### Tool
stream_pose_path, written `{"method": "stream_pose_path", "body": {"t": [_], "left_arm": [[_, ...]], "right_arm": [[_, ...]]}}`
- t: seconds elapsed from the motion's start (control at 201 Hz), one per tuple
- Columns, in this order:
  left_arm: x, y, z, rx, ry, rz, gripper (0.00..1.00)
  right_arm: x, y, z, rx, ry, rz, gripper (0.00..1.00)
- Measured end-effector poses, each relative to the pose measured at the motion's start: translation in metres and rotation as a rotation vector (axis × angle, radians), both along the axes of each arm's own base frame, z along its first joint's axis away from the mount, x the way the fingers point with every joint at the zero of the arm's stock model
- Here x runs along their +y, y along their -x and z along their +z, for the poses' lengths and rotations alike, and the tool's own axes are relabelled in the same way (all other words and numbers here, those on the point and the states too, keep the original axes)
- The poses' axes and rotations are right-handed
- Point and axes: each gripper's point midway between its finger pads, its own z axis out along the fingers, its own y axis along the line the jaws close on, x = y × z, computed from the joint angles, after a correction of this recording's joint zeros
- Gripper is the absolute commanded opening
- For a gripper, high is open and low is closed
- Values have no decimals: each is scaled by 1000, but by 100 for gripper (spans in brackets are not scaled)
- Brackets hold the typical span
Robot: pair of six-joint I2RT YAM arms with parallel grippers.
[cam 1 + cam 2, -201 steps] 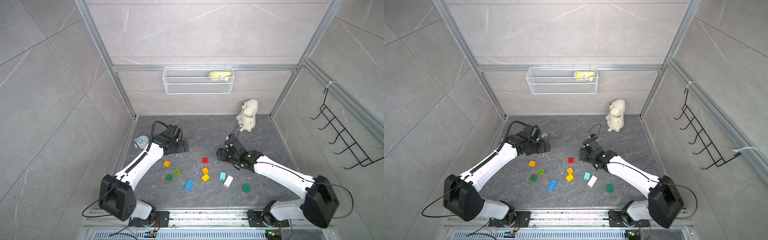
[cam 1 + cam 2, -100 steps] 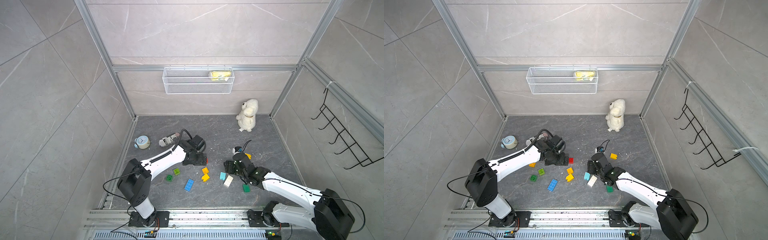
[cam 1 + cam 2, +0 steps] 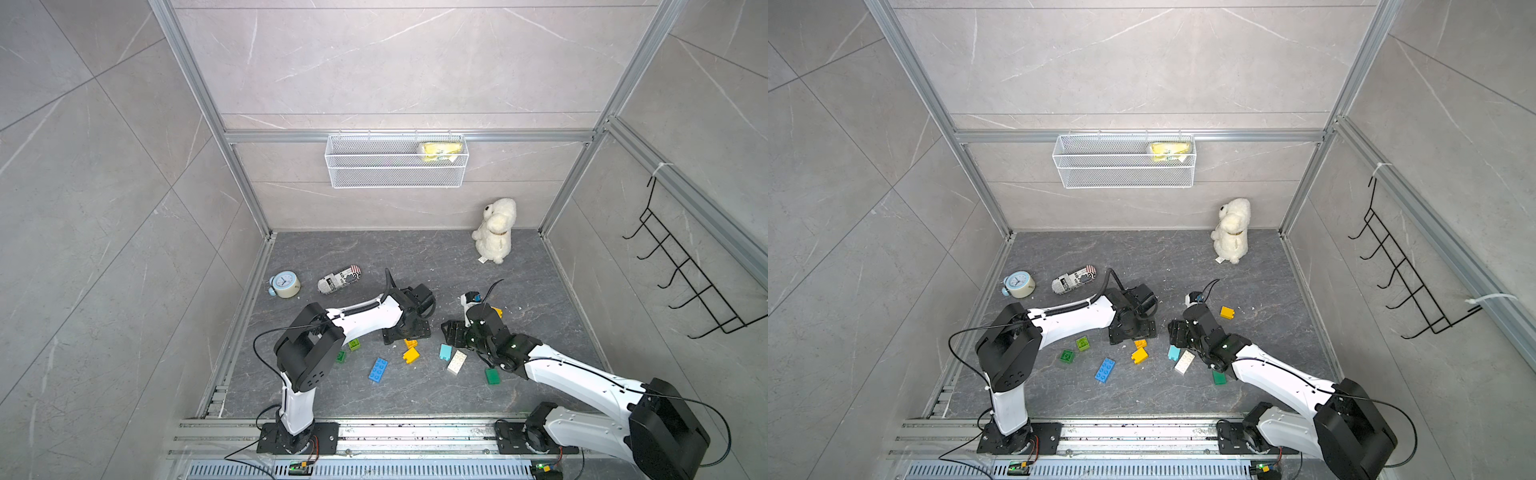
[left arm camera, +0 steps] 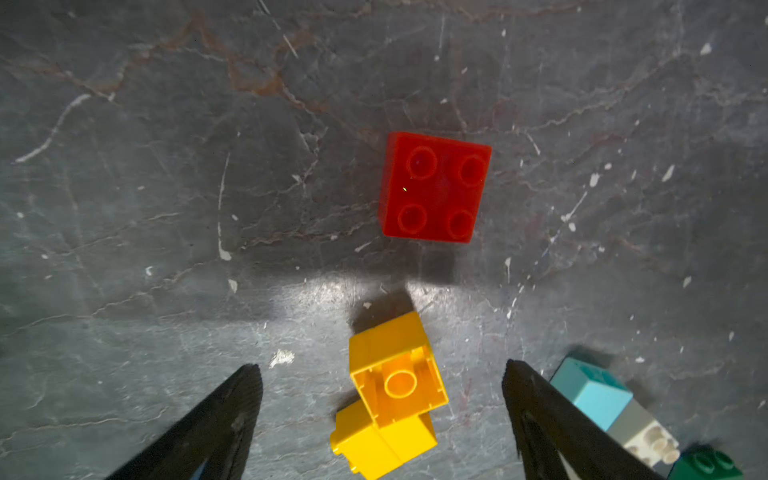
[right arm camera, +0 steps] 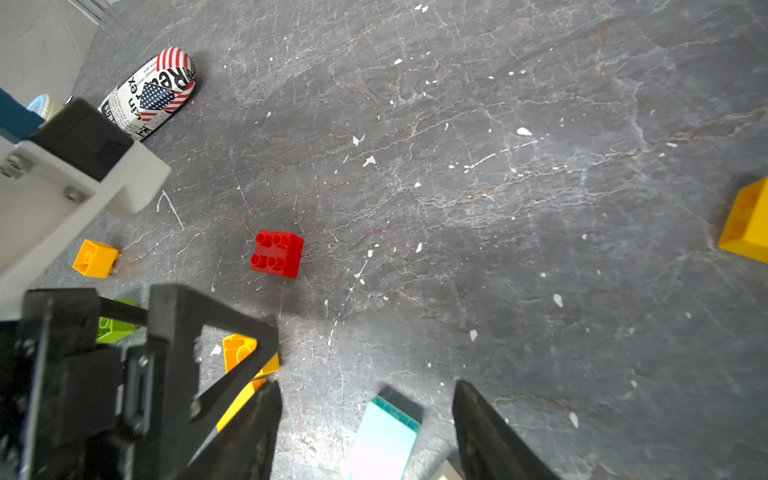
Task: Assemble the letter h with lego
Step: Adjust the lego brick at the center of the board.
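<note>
On the dark floor (image 3: 374, 257), close to the near rail, we see the lego lying loose between the two arms. The left gripper (image 4: 380, 370) hangs low over the middle of the floor, its jaws spread wide and holding nothing. In its wrist view an upturned yellow brick (image 4: 397, 374) lies between the fingers (image 4: 232, 415), clear of both, and leans on a second yellow brick (image 4: 384, 446). Just past them sits a red brick (image 4: 434, 187), studs up (the arm hides it in both top views).

The right gripper (image 5: 365, 386) is low too, just right of the left one, its jaws apart and gripping nothing. A light blue brick (image 5: 384, 440) lies on the floor between its fingers, touching neither as far as we can tell. In a top view a white brick (image 3: 456, 362) lies against the near side of the light blue one. A dark green brick (image 3: 492, 376) sits nearer still and to the right, beside the right arm.

A blue oblong brick (image 3: 378, 369) lies near and left of the yellow pair. Further left, a lime brick (image 3: 354, 344) and a green brick (image 3: 340, 356) sit by the left arm. A lone yellow brick (image 3: 1227, 312) rests farther back on the right. The right wrist view shows a small orange brick (image 5: 95, 257) beside the left arm.

A plush toy (image 3: 494, 230) sits in the far right corner, and a clock (image 3: 284, 284) and a printed can (image 3: 338, 279) lie at the far left.
</note>
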Motion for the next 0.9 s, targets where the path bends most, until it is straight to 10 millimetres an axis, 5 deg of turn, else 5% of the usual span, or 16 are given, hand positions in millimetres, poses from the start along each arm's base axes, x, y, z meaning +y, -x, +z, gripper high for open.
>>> {"method": "stream_pose_path", "body": {"t": [0.473,0.896], "left_arm": [[-7,1,-20,32,-13,182,82],[-10,1,-24,16,13,238,33]], "right_arm": [[-9,3,-7,27,32,-36,70],[-4,4,-2,23,1,-16,67]]}}
